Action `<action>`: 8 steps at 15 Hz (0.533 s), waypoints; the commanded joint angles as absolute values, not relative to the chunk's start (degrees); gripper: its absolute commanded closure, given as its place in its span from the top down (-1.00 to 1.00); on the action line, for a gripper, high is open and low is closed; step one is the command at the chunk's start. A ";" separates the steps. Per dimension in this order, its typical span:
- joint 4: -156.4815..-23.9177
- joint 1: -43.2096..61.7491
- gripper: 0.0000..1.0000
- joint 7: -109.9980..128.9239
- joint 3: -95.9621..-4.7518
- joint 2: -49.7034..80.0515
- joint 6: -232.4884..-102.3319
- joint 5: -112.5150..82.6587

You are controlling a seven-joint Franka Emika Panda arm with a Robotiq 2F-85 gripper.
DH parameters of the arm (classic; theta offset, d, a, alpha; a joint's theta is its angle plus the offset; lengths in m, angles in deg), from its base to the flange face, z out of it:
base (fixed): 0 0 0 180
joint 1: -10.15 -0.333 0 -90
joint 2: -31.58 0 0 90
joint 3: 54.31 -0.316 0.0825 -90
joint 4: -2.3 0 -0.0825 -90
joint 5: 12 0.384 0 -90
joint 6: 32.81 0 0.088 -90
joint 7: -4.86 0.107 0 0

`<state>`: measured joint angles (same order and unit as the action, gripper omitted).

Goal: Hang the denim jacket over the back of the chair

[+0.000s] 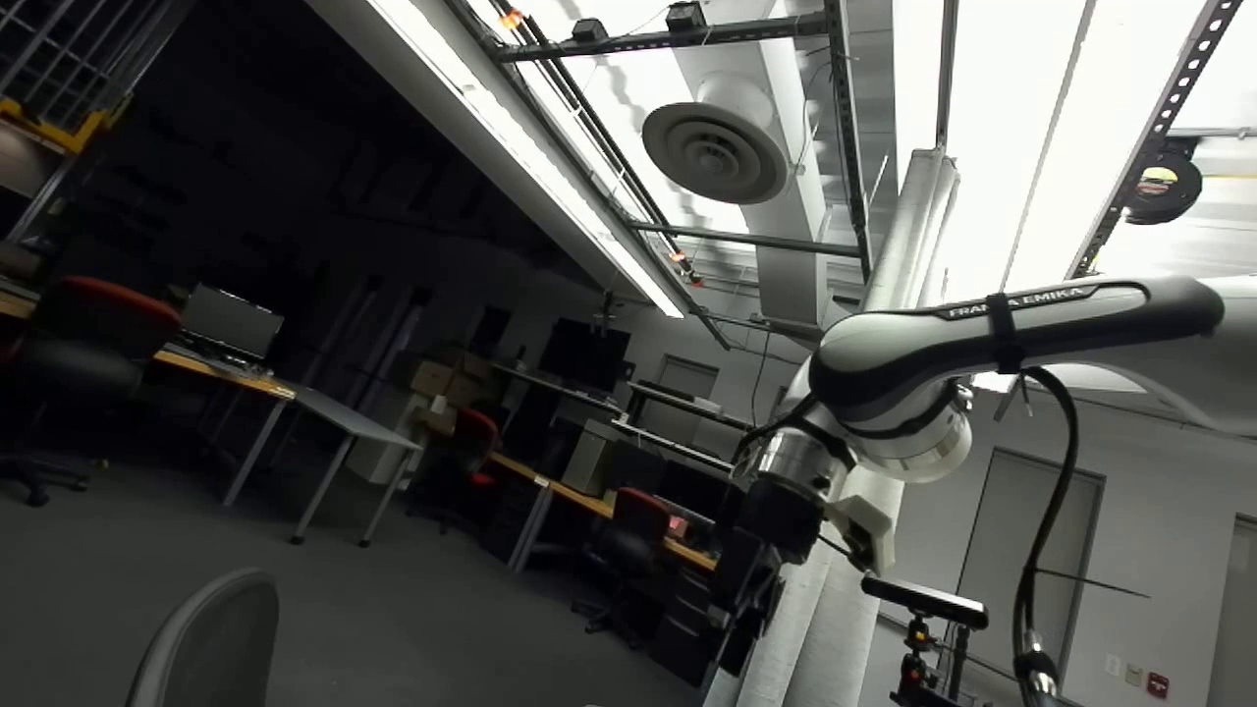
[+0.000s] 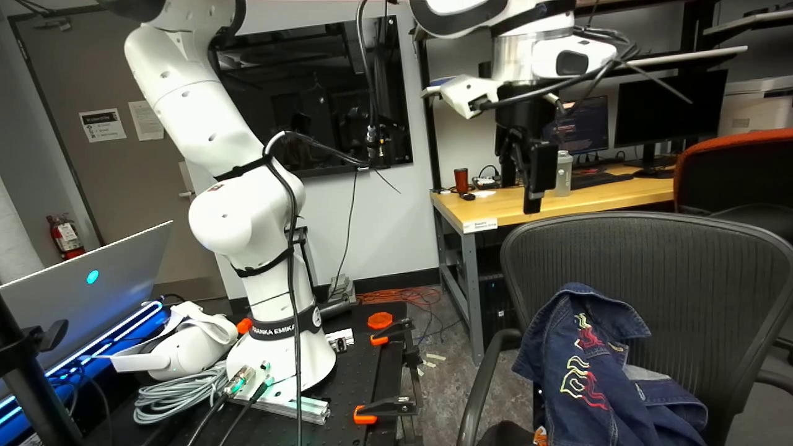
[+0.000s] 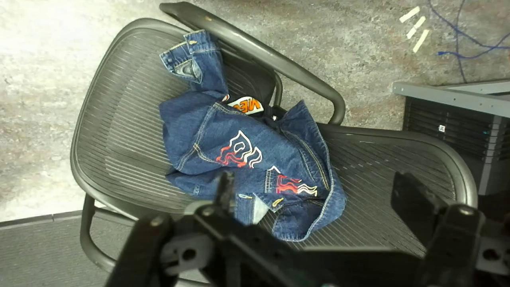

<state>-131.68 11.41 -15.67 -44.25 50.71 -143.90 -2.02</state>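
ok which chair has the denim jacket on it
The dark mesh chair, frontmost in an exterior view, with the denim jacket lying on it; the orange-topped chair behind shows none.

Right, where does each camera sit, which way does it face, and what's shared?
Wrist view: mounted by the hand, facing down at the denim jacket on the chair; open fingers show.
An exterior view: seemingly low, tilted, facing up towards the ceiling vent; arm and dim hand show.
An exterior view: near the black table, facing the robot's base and the chair's front; arm and hand show too.
The wrist view and an exterior view share jacket and chair.
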 commanded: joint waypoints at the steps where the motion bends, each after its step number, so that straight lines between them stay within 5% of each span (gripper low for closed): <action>1: -131.51 10.00 1.00 -19.39 -45.66 45.18 -149.41 -0.86; 8: -131.63 9.94 1.00 -20.86 -48.21 40.89 -150.89 -1.36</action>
